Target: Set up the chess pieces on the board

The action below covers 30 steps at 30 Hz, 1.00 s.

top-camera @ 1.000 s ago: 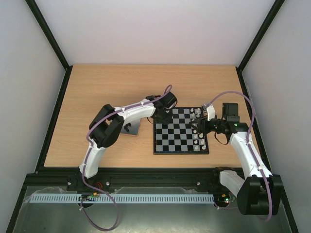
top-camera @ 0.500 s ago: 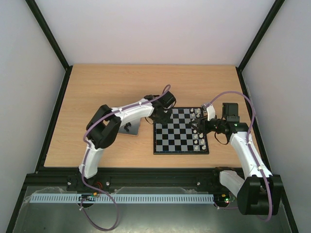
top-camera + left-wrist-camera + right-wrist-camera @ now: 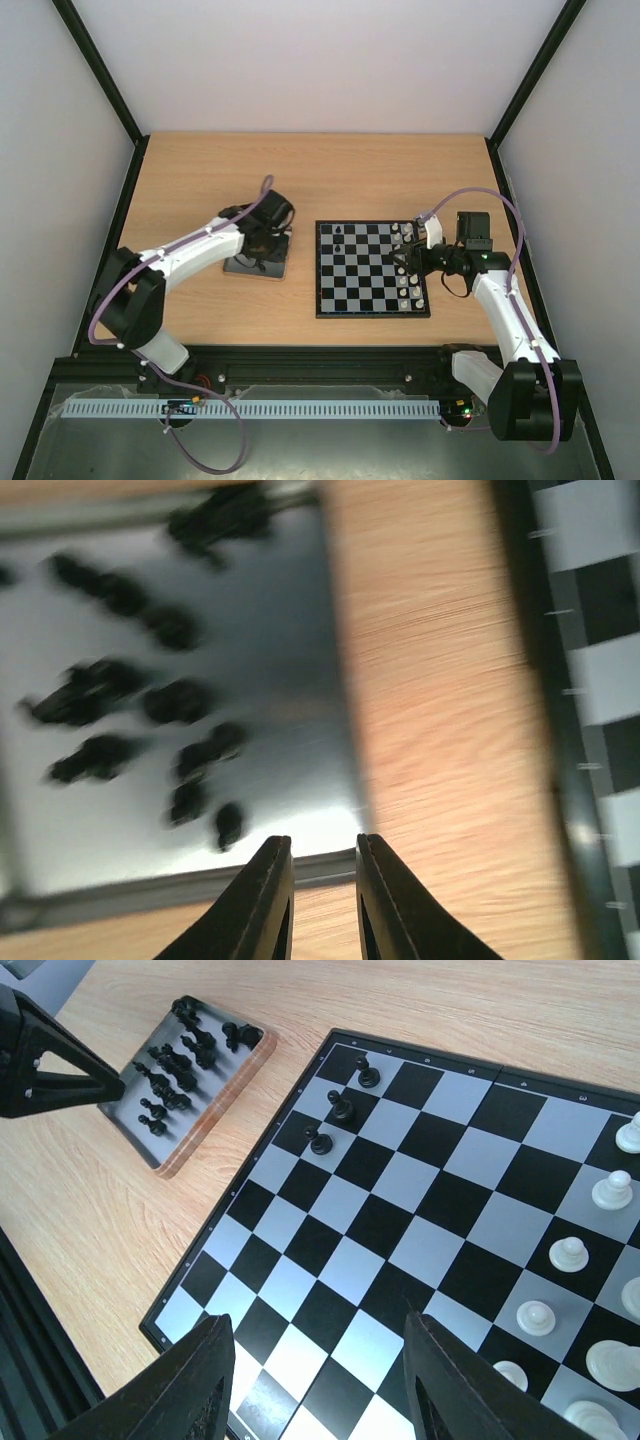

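Note:
The chequered board [image 3: 365,285] lies at centre right; it fills the right wrist view [image 3: 400,1210]. Three black chess pieces [image 3: 342,1108] stand near its far left corner [image 3: 338,232]. Several more black pieces [image 3: 180,700] lie blurred in the grey metal tray [image 3: 290,630], left of the board [image 3: 250,265]; tray and pieces also show in the right wrist view [image 3: 190,1060]. My left gripper [image 3: 322,838] hovers over the tray's near edge [image 3: 262,245], narrowly open and empty. My right gripper [image 3: 315,1320] is wide open and empty above the board's right side [image 3: 405,262].
White pieces [image 3: 610,1190] stand in two columns along the board's right side [image 3: 408,275]. Bare wooden table [image 3: 330,175] surrounds the board and tray. Black frame rails run along the table's edges.
My left arm has swung left from the board's far left corner to above the tray. The right arm has not moved.

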### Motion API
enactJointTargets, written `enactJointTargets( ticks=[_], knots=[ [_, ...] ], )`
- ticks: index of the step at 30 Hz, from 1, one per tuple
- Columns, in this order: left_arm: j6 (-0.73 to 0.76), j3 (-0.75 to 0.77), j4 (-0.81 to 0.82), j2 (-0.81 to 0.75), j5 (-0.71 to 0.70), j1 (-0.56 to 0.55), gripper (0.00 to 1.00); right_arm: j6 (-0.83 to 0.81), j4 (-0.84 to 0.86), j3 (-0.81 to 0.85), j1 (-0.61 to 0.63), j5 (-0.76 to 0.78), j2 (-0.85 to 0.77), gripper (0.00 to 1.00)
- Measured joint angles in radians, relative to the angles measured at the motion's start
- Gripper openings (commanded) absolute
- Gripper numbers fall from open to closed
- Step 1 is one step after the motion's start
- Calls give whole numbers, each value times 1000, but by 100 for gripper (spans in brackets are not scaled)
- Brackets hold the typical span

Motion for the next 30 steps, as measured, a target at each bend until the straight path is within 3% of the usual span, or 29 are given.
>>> enactJointTargets(
  ticks=[7, 30],
  knots=[
    [-7, -158, 26, -58, 43, 188, 18, 0, 0, 0, 0, -1, 13, 47],
    [12, -190, 125, 51, 123, 194, 22, -1, 0, 0, 0, 0, 21, 47]
  ],
)
